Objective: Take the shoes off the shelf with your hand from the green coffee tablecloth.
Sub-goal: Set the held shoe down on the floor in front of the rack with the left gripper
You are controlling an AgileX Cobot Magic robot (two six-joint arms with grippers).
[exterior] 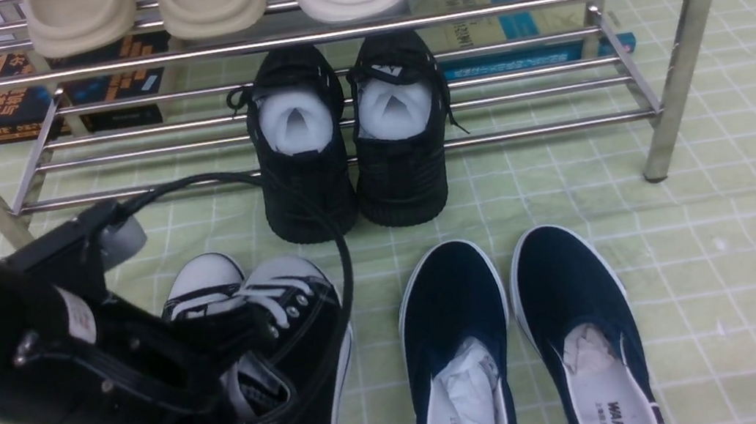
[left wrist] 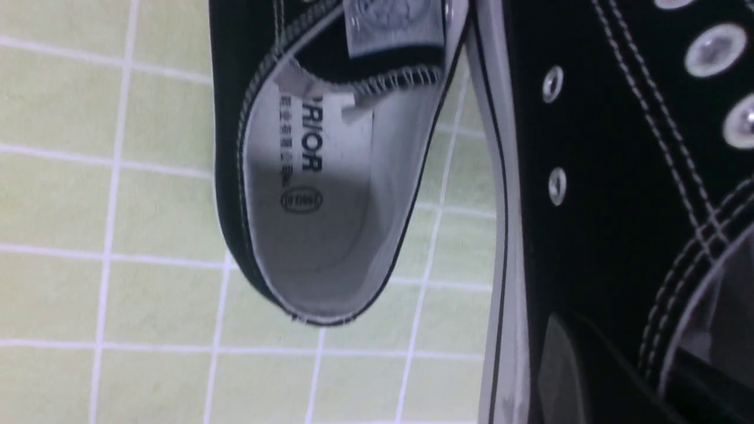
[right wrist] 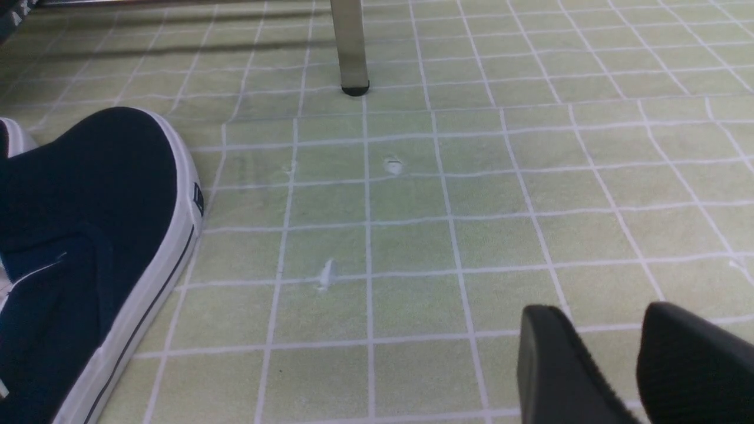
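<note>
One shoe stands off the shelf (exterior: 680, 88) on the green coffee tablecloth (exterior: 728, 281), toward the worktop's near left corner, with its toe pointing at the shelf. The left hand (exterior: 233, 339) holds the other up above it, its fingers (left wrist: 556, 383) pressed together on the held shoe's canvas side. The right hand (right wrist: 607, 318) hovers low over the cloth beside a navy slip-on (right wrist: 88, 235) — its fingers (right wrist: 554, 365) slightly spread, holding nothing.

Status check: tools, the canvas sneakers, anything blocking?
Left tool shut on one raised shoe, in front of the shelf. Right tool open, empty, over tablecloth. Navy slip-ons beside, apart; nothing blocking.
</note>
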